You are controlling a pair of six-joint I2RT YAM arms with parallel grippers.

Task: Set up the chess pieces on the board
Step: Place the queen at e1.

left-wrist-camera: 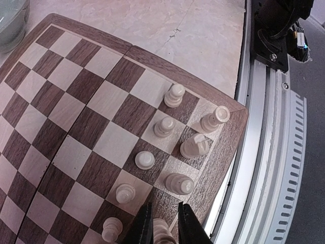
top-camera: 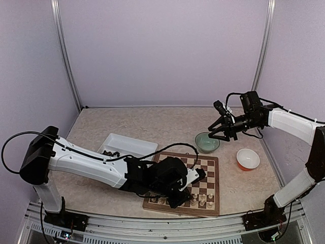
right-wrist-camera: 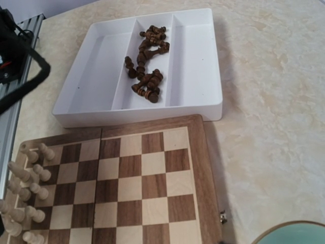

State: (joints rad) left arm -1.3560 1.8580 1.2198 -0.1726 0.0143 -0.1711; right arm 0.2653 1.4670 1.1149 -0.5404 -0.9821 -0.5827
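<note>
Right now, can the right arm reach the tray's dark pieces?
Probably, at a stretch: bare table, the green bowl, the left arm's cable and the tray's walls separate the right gripper from the dark pieces; the left arm covers the board.

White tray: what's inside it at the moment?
Dark chess pieces lie heaped in the middle compartment of the white tray; both outer compartments show bare floor. The pieces overlap, so any lying underneath cannot be seen or counted.
</note>
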